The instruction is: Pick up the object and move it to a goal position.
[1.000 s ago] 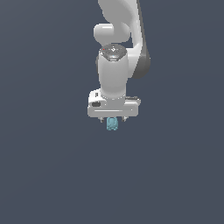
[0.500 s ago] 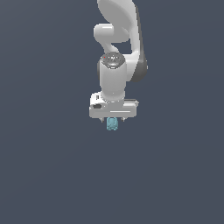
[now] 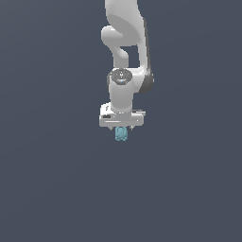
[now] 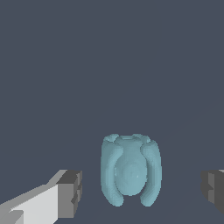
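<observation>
The object [image 3: 120, 134] is a tiny light teal-blue lumpy cylinder on the dark grey floor, directly under the white gripper [image 3: 121, 129]. In the wrist view the object [image 4: 130, 174] stands between the two dark finger pads [image 4: 70, 194], with a clear gap on each side. The gripper [image 4: 142, 192] is open around the object and does not touch it. In the exterior view the fingers are mostly hidden behind the hand and the object.
The floor [image 3: 56, 189] is a plain dark grey surface all around. The white arm [image 3: 125, 38] rises above the gripper toward the top of the exterior view. No other objects or goal marker show.
The hand has come down slightly over the object and the upper arm links have shifted. The object has not moved.
</observation>
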Robot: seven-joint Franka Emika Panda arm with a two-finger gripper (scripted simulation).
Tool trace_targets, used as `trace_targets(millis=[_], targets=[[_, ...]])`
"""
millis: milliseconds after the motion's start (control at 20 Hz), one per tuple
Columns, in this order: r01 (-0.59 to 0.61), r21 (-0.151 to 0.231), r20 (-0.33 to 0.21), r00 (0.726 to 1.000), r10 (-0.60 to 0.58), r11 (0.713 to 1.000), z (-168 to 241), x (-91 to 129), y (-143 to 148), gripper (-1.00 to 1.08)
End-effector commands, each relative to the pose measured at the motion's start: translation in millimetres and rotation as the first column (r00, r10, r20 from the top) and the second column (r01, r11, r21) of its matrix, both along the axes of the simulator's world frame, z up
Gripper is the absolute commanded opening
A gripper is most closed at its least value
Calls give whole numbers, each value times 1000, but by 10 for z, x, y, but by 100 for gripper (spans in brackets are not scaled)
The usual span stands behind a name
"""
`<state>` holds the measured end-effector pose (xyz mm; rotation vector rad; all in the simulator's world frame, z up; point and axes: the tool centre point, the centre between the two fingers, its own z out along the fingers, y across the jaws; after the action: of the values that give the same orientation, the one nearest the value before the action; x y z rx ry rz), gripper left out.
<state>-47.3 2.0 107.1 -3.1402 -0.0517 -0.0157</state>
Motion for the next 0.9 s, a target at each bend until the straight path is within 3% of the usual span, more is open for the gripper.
trace_targets(millis=[0, 500, 850], targets=[[-1, -1, -5, 1000, 1, 1000, -86, -86, -4, 100], [-3, -1, -10, 1000, 3, 1000, -186, -158, -7, 100], [-3, -1, -10, 1000, 3, 1000, -478, -174, -8, 100]])
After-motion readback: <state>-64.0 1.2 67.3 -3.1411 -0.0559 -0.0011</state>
